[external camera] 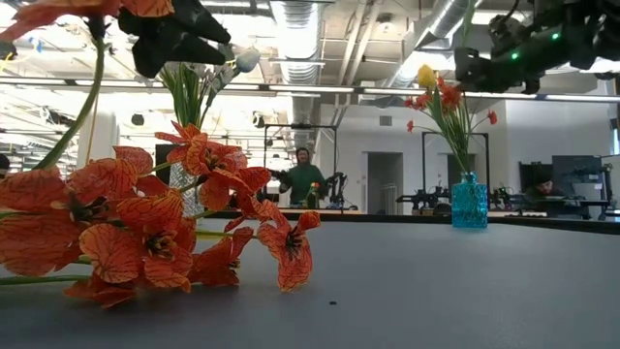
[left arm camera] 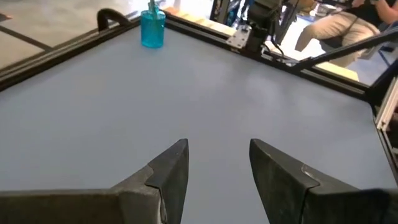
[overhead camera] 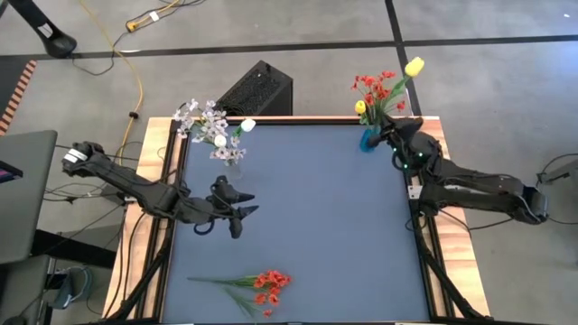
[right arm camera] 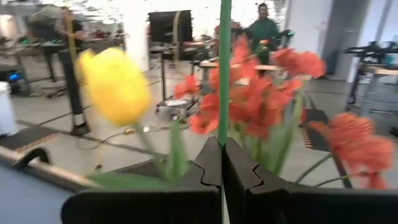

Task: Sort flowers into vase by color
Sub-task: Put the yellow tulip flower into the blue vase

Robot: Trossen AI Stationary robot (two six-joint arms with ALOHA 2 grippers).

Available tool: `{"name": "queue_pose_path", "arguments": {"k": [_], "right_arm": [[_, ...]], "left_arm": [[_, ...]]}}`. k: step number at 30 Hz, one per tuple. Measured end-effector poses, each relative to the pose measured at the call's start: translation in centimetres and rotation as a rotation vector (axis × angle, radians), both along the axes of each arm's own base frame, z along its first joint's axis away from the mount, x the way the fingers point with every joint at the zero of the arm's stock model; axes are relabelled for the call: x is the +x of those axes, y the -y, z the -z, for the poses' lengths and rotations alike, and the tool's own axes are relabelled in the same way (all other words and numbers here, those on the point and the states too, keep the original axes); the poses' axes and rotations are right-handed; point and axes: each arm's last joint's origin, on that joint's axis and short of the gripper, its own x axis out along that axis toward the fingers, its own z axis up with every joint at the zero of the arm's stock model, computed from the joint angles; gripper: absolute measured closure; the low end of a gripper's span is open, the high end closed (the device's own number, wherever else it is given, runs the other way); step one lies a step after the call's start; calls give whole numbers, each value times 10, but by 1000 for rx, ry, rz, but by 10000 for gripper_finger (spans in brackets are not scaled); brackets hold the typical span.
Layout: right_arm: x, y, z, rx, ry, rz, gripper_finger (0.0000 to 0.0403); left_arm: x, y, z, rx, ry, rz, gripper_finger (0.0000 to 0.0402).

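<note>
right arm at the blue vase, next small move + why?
Probably draw the yellow tulip away to the right with the right gripper: it is shut on a green stem standing over the blue vase beside the red blossoms. The left gripper waits open mid-table.

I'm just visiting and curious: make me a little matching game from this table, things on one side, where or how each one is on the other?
Things:
1. blue vase
2. clear vase
3. red flower bunch
4. right gripper

Places or states:
A. lying flat at the table's near edge
B. far right corner, holding red and yellow flowers
C. shut on a green stem above the blue vase
D. far left corner, holding pale lilac and white blooms

Pairs: 1-B, 2-D, 3-A, 4-C
</note>
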Motion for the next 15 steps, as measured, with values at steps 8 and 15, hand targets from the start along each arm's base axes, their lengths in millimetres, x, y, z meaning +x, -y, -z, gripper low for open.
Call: {"name": "queue_pose_path", "arguments": {"k": [8,15], "right_arm": [[-13,10,33,-11,125,93,381],[-28,9,52,-85,268,132,381]], "left_arm": [[1,1,-1,-8,7,16,243],[1,0,-1,3,7,13,243]]}}
